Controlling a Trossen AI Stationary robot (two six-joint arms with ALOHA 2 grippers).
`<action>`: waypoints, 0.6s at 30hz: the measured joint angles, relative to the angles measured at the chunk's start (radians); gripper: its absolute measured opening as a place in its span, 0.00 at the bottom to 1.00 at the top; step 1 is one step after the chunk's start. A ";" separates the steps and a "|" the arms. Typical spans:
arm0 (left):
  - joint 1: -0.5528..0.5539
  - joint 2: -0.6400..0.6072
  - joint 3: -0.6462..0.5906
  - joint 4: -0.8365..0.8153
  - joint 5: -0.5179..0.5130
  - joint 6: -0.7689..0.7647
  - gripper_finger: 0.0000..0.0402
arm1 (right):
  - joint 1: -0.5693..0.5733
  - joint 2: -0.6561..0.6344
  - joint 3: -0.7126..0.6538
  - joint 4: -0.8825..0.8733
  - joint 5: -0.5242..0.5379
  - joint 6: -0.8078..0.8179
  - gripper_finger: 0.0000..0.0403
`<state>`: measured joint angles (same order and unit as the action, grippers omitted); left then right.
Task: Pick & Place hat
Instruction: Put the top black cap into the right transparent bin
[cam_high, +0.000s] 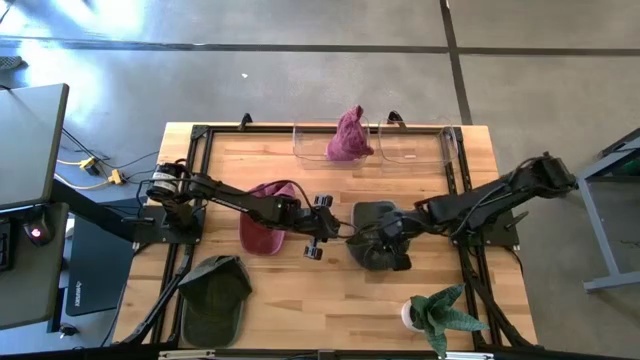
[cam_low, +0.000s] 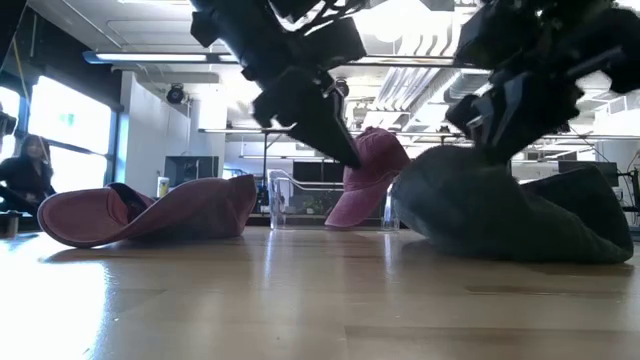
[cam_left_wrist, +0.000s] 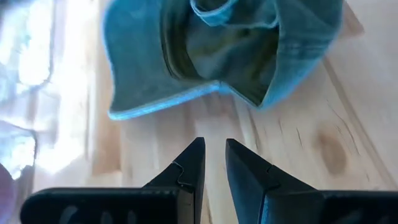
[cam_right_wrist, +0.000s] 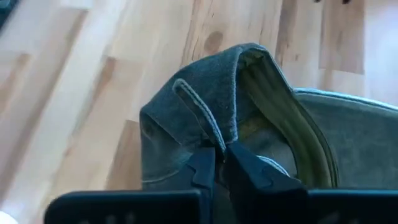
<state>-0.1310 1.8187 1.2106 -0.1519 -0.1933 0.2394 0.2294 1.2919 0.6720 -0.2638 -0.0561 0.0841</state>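
**Right tool pinched the dark grey hat at mid-surface**

High view: the dark grey hat (cam_high: 378, 247) lay crumpled near the middle of the wooden surface (cam_high: 300, 300). The right tool (cam_high: 392, 232) sat on the hat's top. The left tool (cam_high: 330, 230) hovered just beside the hat, on the side toward a maroon cap (cam_high: 264, 220) lying flat. Beyond the hat, a second maroon hat (cam_high: 349, 137) stood in a clear bin (cam_high: 420, 146) at the far edge. An olive cap (cam_high: 215, 296) and a potted plant (cam_high: 440, 316) rested along the near edge, to either side of the grey hat.

Low view: the grey hat (cam_low: 500, 205) slumped on the surface with the right tool (cam_low: 500, 120) pressed into its crown; the left tool (cam_low: 340, 140) hung well above the wood beside it. A person (cam_low: 25, 175) sat far behind the flat maroon cap (cam_low: 150, 212).

Left wrist view: the left tool (cam_left_wrist: 214, 158) was nearly closed, a narrow gap between the tips, holding nothing, just short of the hat's brim (cam_left_wrist: 168, 102).

Right wrist view: the right tool (cam_right_wrist: 219, 157) was closed on a raised fold of the grey hat (cam_right_wrist: 205, 99).
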 joint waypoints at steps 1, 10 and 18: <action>0.000 0.000 0.000 0.023 -0.003 0.007 0.15 | 0.006 -0.019 0.000 -0.016 0.025 0.041 0.07; 0.077 0.067 0.000 0.387 0.034 0.101 0.15 | 0.097 -0.150 0.000 -0.126 0.072 0.227 0.03; 0.178 0.170 0.021 0.556 0.310 0.054 0.15 | 0.158 -0.134 0.000 -0.024 0.004 0.226 0.06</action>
<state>0.0473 1.9887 1.2317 0.4043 0.1163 0.2939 0.3878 1.1577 0.6720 -0.2881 -0.0523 0.3104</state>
